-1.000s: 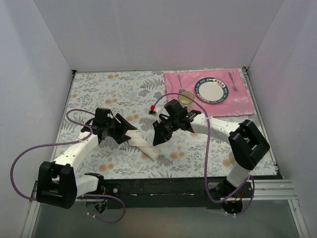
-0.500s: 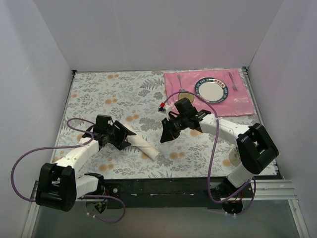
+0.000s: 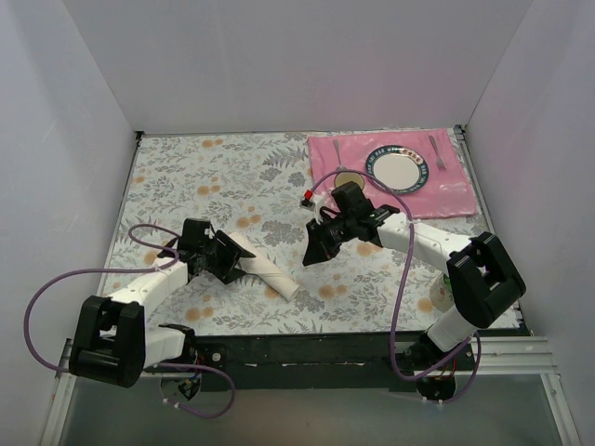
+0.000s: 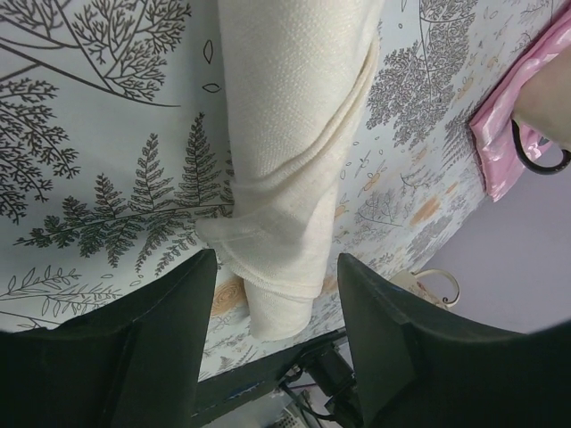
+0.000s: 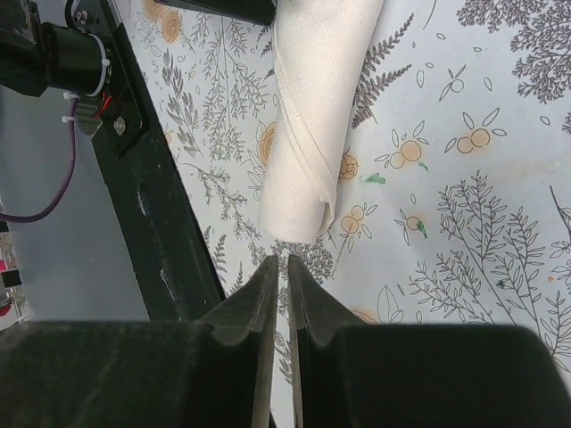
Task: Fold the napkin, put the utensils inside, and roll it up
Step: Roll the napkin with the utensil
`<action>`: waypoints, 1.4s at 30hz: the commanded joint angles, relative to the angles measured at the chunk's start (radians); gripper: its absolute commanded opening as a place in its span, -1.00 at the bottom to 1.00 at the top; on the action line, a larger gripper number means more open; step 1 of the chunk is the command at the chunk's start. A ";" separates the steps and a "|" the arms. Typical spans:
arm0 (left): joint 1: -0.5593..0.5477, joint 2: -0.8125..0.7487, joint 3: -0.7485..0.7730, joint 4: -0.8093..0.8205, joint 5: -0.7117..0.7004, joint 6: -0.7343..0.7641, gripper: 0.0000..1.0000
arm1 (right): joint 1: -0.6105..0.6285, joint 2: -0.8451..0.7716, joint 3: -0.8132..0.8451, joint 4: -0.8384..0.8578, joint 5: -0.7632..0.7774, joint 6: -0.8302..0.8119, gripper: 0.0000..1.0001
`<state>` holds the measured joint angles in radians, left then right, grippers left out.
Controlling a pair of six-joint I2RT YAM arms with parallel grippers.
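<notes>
1. Left claw [image 3: 237, 260], nearest the arm bases: its jaws stand apart and grip nothing. In the left wrist view [image 4: 277, 343] one end of the roll lies in the gap between the two dark fingers [image 4: 161, 357], with clear space on either side.
2. Napkin [image 3: 270, 271]: rolled into a tight off-white tube and lying flat on the flower-printed table [image 3: 204, 177], left of centre. It runs on a slant, with the far end at the left claw and the near end pointing toward the right arm's side. The left wrist view [image 4: 294, 134] shows an outer flap wrapped over the tube (edge slightly loose near the end).
3. The right wrist view shows the roll's near end [image 5: 312, 116] open, with layered folds at its mouth. What is inside cannot be made out.
4. Right claw [image 3: 311, 255]: it hangs just beyond the roll's near end and does not touch the cloth. In its own view [image 5: 279, 294] the jaws are together, with only a thin slit between them and nothing in it.
5. Far right corner: a pink placemat [image 3: 446, 190] carries a round plate [image 3: 399, 171] with a dark patterned rim. A fork [image 3: 436, 151] lies to the plate's right and a spoon [image 3: 338, 153] to its left. All are well apart from the roll.
</notes>
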<state>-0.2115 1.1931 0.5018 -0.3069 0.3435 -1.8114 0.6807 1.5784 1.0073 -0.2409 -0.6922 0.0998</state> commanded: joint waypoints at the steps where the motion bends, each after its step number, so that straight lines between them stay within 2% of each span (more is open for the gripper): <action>1: 0.000 0.014 0.001 0.009 -0.027 0.023 0.10 | -0.007 -0.034 -0.003 0.003 -0.032 -0.015 -0.67; 7: 0.000 0.045 -0.011 0.089 -0.024 0.021 0.05 | -0.006 -0.017 0.002 0.003 -0.040 -0.018 -0.70; 18: 0.000 0.095 -0.020 0.140 -0.066 0.024 -0.04 | -0.013 -0.012 0.007 -0.003 -0.040 -0.025 -0.72; 23: 0.000 0.112 -0.031 0.175 -0.080 0.024 -0.22 | -0.018 -0.008 0.019 -0.018 -0.038 -0.032 -0.74; 29: 0.000 0.134 -0.034 0.215 -0.100 0.032 -0.29 | -0.024 -0.003 0.030 -0.024 -0.038 -0.032 -0.76; 38: 0.004 0.240 0.047 0.275 -0.139 0.063 -0.31 | -0.053 -0.027 0.050 -0.057 -0.024 -0.043 -0.76; 42: 0.017 0.354 0.127 0.295 -0.138 0.096 -0.32 | -0.066 -0.047 0.047 -0.061 -0.017 -0.038 -0.77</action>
<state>-0.2108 1.4590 0.5621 -0.0387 0.2699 -1.7668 0.6300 1.5776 1.0134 -0.2909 -0.7090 0.0734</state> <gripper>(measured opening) 0.343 0.119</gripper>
